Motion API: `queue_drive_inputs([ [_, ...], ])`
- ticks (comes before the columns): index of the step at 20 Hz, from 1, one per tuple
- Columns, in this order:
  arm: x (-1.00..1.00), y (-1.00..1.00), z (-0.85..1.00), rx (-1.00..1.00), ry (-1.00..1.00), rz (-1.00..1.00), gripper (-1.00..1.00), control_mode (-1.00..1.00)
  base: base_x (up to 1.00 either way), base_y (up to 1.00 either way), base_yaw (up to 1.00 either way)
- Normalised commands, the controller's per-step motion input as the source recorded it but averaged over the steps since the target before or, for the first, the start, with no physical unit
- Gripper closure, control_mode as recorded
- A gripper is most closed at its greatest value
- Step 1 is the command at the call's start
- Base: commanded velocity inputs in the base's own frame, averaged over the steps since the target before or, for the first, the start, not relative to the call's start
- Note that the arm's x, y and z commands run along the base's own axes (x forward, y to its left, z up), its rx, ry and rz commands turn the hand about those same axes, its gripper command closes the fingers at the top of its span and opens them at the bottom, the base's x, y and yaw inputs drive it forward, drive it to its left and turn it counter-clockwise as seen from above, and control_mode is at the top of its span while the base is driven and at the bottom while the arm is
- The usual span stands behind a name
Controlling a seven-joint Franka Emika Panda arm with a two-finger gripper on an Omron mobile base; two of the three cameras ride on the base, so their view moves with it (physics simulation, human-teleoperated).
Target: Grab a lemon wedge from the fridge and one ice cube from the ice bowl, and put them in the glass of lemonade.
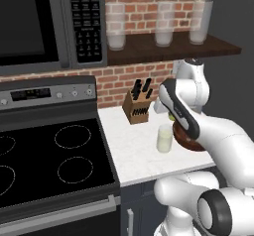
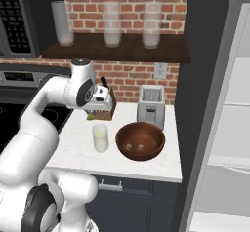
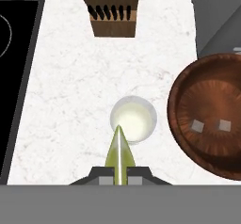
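My gripper (image 3: 121,177) is shut on the lemon wedge (image 3: 120,150), a thin yellow-green sliver pointing out between the fingertips. The wedge hangs above the counter, close over the near rim of the glass of lemonade (image 3: 133,119), a short clear tumbler of pale liquid. From the right base view the gripper (image 2: 93,112) holds the wedge (image 2: 91,115) up above the glass (image 2: 100,137). The ice bowl (image 3: 207,119), reddish-brown wood, sits right of the glass with two ice cubes (image 3: 198,125) in it. The fridge (image 2: 202,128) stands open at the right, white shelves showing.
A wooden knife block (image 3: 114,9) stands at the back of the marble counter (image 3: 70,100), and a toaster (image 2: 150,106) is behind the bowl. A black stovetop (image 1: 54,160) lies to the left. Tall frosted glasses (image 2: 111,26) stand on the shelf above.
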Motion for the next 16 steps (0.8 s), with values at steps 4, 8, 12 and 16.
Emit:
queue_drive_inputs([
  [4, 0.00, 0.00, -0.03, 0.00, 0.00, 0.00, 1.00, -1.00, 0.00, 0.00, 0.00],
  [8, 0.00, 0.00, -0.07, 0.00, 0.00, 0.00, 1.00, -1.00, 0.00, 0.00, 0.00],
  [12, 0.00, 0.00, -0.10, 0.00, 0.00, 0.00, 1.00, -1.00, 0.00, 0.00, 0.00],
  [16, 0.00, 0.00, -0.08, 0.00, 0.00, 0.00, 1.00, -1.00, 0.00, 0.00, 0.00],
])
